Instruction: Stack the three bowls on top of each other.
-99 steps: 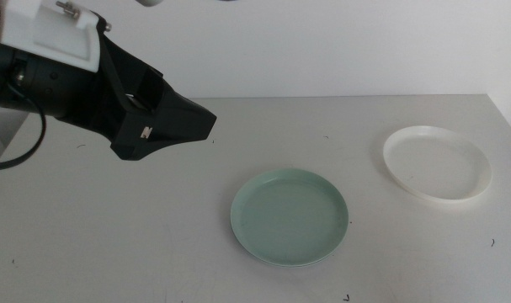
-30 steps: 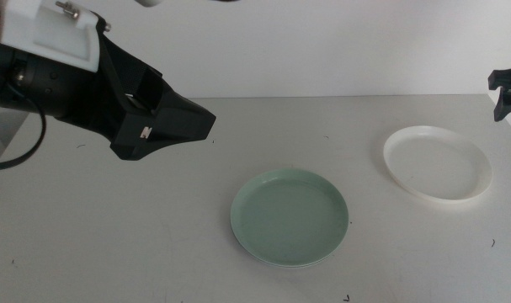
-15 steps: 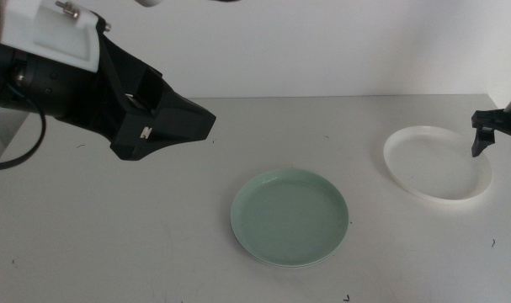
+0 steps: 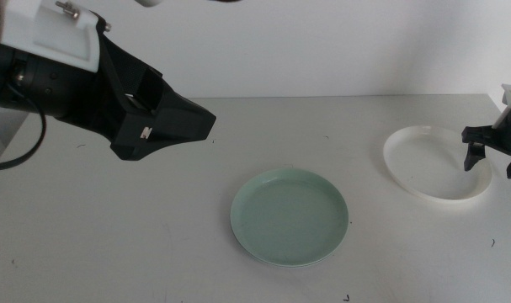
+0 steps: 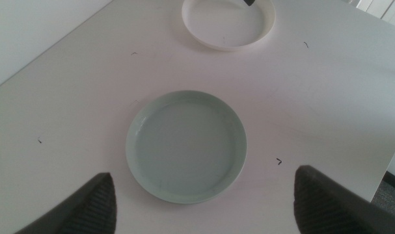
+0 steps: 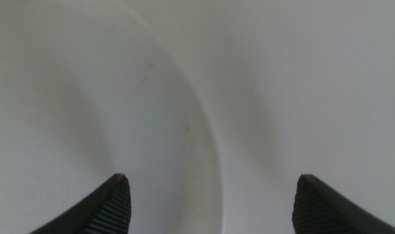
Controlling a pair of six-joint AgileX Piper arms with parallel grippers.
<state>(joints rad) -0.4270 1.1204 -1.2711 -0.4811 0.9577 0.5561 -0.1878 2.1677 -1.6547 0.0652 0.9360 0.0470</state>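
White bowl (image 4: 437, 162): shallow, low-rimmed, flat on the table (image 4: 112, 227) near its far right corner; also seen in the left wrist view (image 5: 228, 25) and close up in the right wrist view (image 6: 67, 97), where the curved rim runs between the two jaw tips. Empty.

Green bowl (image 4: 290, 217): mint, same plate-like form, flat on the table toward the middle front, well apart from the white bowl; centred in the left wrist view (image 5: 186, 145). Empty. From the middle view looks to sit on a second rim, but cannot tell.

Grey-blue bowl: not made out in any view.

Right gripper (image 4: 494, 161): at the right edge of the table, over the right-hand rim of the white bowl, jaws pointing down and spread wide, one tip inside the rim and one outside. Nothing held; contact with the rim cannot be told.

Left gripper (image 5: 204, 198): raised over the left side of the table, well clear of both bowls, jaws spread wide, nothing between them. Large dark arm body fills the upper left of the middle view.

Table: pale grey, with a few small dark marks.
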